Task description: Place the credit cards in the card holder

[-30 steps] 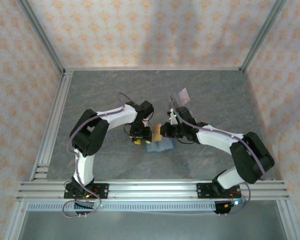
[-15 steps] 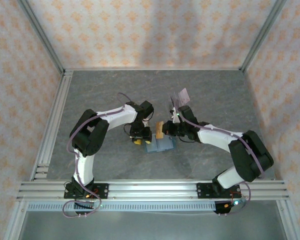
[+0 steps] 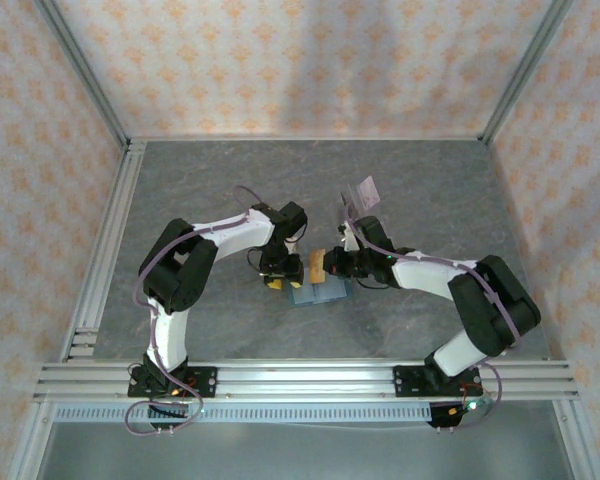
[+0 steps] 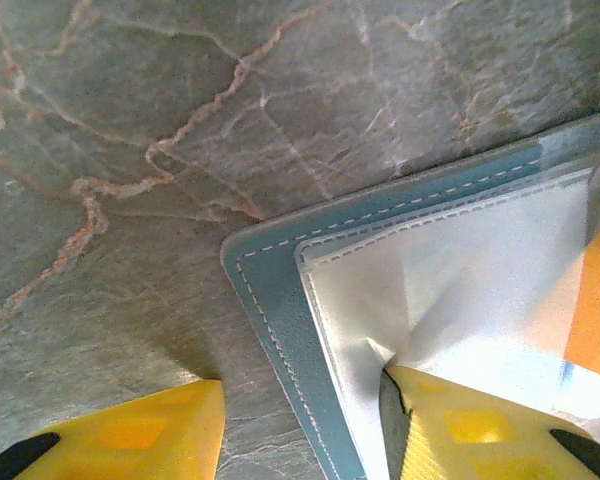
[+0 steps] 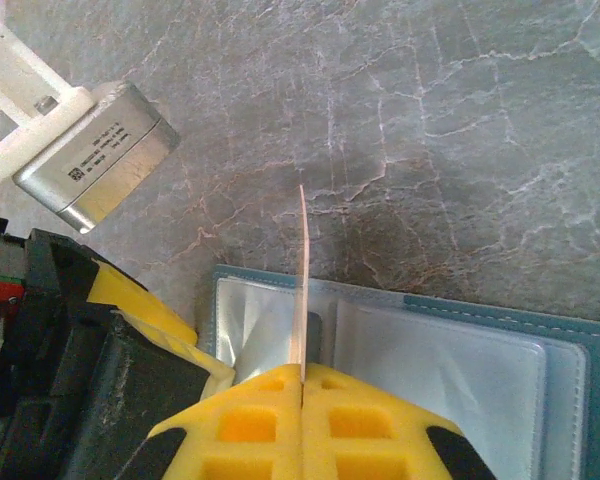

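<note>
From above, the open card holder lies mid-table. At its 12 o'clock the right gripper is clamped on a card.

Left wrist: the left gripper is spread, one finger pinning a clear pocket.

Right wrist: the card stands edge-on over pockets that look empty. I'd judge it thin, stiff and slippery, best pinched by its edge.

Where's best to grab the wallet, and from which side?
The wallet lies open and flat, so I'd pinch its thin stitched left border, coming in low from the left. The right arm's fingers hold a card on edge over its pockets, so that side is taken.
</note>
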Robot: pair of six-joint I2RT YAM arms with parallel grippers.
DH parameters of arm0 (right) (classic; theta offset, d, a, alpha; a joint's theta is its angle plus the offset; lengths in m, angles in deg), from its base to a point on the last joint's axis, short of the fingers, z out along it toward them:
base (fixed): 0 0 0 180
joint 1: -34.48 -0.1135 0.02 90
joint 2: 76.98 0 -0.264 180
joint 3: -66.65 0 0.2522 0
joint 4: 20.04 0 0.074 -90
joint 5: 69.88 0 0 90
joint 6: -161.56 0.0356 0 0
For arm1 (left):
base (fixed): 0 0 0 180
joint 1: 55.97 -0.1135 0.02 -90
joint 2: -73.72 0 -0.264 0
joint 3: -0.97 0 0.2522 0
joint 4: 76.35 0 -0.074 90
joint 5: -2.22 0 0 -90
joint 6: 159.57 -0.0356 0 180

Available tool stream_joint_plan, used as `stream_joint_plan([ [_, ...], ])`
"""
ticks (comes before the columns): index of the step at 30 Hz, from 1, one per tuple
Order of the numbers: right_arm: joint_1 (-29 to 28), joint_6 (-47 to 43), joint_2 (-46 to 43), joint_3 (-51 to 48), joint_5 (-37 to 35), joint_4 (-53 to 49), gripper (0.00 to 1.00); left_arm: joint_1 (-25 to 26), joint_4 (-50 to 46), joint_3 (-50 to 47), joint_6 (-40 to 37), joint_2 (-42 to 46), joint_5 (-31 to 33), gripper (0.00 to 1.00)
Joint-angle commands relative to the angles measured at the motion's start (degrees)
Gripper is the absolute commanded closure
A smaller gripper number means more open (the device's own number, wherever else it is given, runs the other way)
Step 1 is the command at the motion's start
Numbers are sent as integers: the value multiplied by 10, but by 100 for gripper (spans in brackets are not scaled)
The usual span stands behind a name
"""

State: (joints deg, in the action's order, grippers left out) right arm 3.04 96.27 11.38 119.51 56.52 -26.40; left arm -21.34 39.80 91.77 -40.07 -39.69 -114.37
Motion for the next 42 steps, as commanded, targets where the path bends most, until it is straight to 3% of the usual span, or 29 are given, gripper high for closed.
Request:
stream_joint_plan([
  [1, 2, 8, 9, -13, 20, 25, 100, 3, -27, -20, -6, 1, 21, 55],
  [20, 2, -3, 19, -40, 61, -31, 100, 3, -20, -21, -5, -5, 19, 55],
  [42, 2, -46, 67, 25, 77, -111, 100, 3, -6, -43, 1, 5, 14, 55],
])
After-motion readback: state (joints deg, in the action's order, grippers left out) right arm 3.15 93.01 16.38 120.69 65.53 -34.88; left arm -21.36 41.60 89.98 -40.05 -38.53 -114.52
